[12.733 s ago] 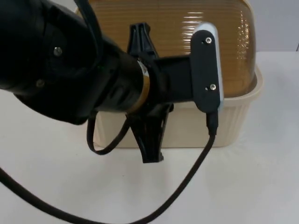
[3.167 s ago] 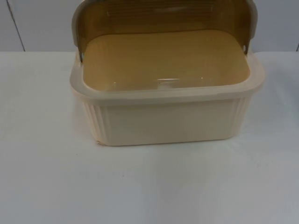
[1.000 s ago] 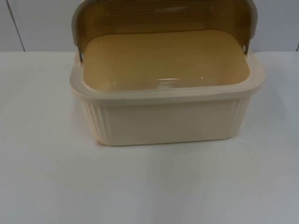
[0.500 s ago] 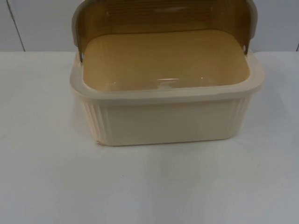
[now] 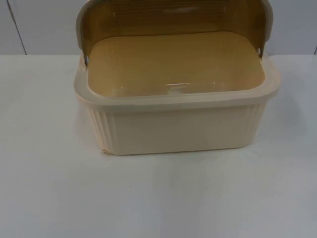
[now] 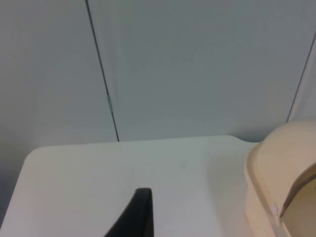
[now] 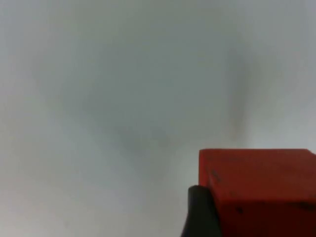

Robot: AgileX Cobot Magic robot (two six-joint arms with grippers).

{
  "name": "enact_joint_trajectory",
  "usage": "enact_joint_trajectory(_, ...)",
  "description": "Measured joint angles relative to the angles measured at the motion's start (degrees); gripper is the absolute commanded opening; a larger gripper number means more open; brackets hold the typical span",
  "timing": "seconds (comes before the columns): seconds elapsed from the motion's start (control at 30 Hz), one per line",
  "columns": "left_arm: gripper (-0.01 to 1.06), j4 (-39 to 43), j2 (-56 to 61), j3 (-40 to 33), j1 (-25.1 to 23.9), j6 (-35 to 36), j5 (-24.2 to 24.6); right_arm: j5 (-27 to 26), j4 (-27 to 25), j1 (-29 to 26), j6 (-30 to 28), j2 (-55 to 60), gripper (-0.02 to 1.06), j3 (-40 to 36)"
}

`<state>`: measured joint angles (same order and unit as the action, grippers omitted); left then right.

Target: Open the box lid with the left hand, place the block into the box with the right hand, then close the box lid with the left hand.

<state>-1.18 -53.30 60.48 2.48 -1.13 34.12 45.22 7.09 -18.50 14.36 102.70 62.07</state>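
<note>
While the red block (image 7: 259, 190) sits against a black fingertip (image 7: 200, 212) of the right gripper, apparently held, the left gripper's finger (image 6: 136, 217) hangs over the white table (image 5: 49, 188); its spread cannot be judged. Farther off, the cream box (image 5: 176, 129) stands with its amber lid (image 5: 173, 17) raised toward the grey partition wall (image 6: 197, 64).

One box (image 5: 178, 129) with one lid (image 5: 173, 17), one red block (image 7: 259, 190), one table (image 5: 49, 188).

Lab or test-bench setup, not a home: plain white counter (image 5: 49, 198) ending at a grey partition wall (image 6: 197, 64) with a dark panel seam (image 6: 103, 79); one cream plastic box (image 5: 178, 129) staged alone, no household clutter.
</note>
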Motion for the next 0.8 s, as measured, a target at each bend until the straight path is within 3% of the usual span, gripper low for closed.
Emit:
enact_joint_trajectory(0.1,1.05,0.0,0.0,0.0,0.0,0.0,0.0,4.06,-1.5,0.0,-0.78,0.0,0.0,7.8)
enact_joint_trajectory(0.33,1.05,0.0,0.0,0.0,0.0,0.0,0.0,5.69,-6.53,0.76,-1.55,-0.55,0.0,17.76)
enact_joint_trajectory(0.47,1.05,0.0,0.0,0.0,0.0,0.0,0.0,5.82,-6.74,5.31,-1.55,-1.85,0.0,24.54)
enact_joint_trajectory(0.8,1.05,-0.53,0.0,0.0,0.0,0.0,0.0,7.98,1.69,20.22,-1.33,-2.58,0.0,43.98)
